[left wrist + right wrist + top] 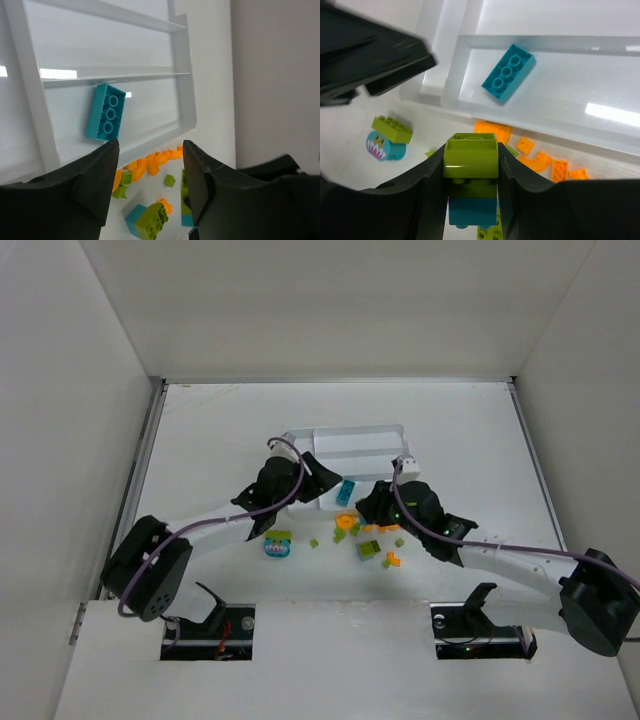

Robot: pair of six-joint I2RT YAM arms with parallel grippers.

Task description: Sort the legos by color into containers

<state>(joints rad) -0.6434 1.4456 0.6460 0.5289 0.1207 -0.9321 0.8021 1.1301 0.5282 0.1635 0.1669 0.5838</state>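
The white tray (352, 440) lies at mid-table. One teal brick (346, 492) lies in its nearest long section; it also shows in the left wrist view (106, 111) and the right wrist view (509, 72). Loose orange and lime legos (360, 535) lie on the table in front of the tray. My left gripper (312, 483) hovers at the tray's near left edge, open and empty (150, 147). My right gripper (372, 506) is shut (470, 150) on a lime-green brick stacked on a teal one (470, 160), held above the loose pile.
A teal shark-face piece with a lime brick on top (278, 544) sits left of the pile (389, 138). Orange pieces (540, 157) lie against the tray's near wall (150, 162). The left arm's wrist (370, 55) is close to my right gripper. White walls enclose the table.
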